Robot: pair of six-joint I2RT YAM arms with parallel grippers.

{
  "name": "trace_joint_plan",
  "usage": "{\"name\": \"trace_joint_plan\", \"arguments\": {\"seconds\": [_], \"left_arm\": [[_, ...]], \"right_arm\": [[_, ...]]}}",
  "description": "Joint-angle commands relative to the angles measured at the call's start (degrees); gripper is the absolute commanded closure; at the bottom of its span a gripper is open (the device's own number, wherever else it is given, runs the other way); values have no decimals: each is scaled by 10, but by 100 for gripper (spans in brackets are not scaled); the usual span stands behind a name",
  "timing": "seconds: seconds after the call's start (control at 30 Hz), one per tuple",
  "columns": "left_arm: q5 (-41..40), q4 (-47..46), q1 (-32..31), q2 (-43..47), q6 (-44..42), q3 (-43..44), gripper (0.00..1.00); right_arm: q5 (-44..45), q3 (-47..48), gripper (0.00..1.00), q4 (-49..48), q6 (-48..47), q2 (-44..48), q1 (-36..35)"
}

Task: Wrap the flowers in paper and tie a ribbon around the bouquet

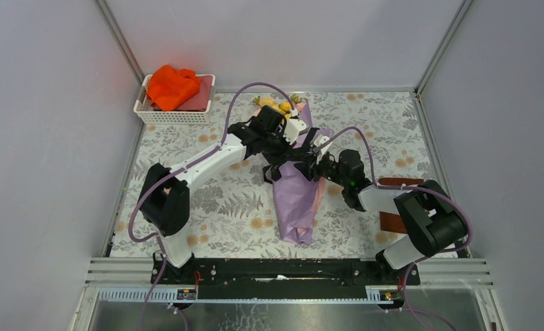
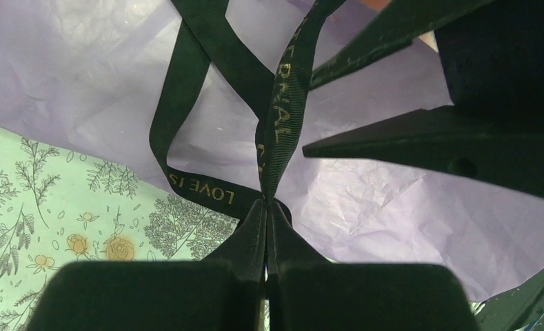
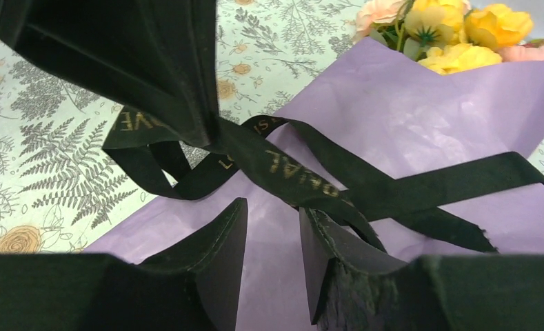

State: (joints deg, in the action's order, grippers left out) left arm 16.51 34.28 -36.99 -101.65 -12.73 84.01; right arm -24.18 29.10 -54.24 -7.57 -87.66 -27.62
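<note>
over the bouquet (image 1: 298, 193), left hand (image 2: 265, 205) pinching ribbon (image 2: 277, 124), right hand (image 3: 272, 207) parted, flowers (image 3: 455, 34) half hidden

Lit brightly and evenly from overhead in the top view, with only soft, short shadows under the arms (image 1: 207, 162). Bled no red glow from the orange cloth (image 1: 172, 86) onto the wall (image 1: 83, 103) beside it. Went soft and near-black on the close fingers (image 2: 249, 238) in the left wrist view; rendered gold lettering on the ribbon (image 2: 279, 124) and creases in the paper (image 2: 393, 207) crisply
</note>
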Motion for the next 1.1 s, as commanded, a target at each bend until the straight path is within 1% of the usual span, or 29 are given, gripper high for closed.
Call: {"name": "trace_joint_plan", "arguments": {"seconds": [0.0, 0.2, 0.47, 0.63, 0.77, 0.87, 0.93, 1.0, 1.07], "left_arm": [[7, -4, 0, -12, -5, 32, 100], [18, -4, 0, -15, 0, 41, 100], [22, -4, 0, -16, -1, 40, 100], [37, -4, 0, -20, 5, 43, 100], [44, -4, 1, -24, 11, 45, 100], [45, -4, 1, -26, 15, 50, 100], [46, -11, 2, -24, 21, 52, 100], [48, -18, 2, -24, 26, 53, 100], [56, -19, 2, -28, 30, 59, 100]], "right_arm": [[-52, 40, 59, 3, -30, -12, 3], [-33, 64, 58, -3, -38, -44, 5], [-41, 89, 59, -28, -17, -90, 5], [-36, 82, 59, -80, 19, -111, 5], [-18, 77, 51, -122, 41, -117, 5], [13, 64, 48, -161, 58, -113, 5], [39, 50, 47, -193, 70, -108, 5], [45, 51, 47, -198, 72, -108, 5], [40, 59, 51, -194, 91, -112, 5]]}}
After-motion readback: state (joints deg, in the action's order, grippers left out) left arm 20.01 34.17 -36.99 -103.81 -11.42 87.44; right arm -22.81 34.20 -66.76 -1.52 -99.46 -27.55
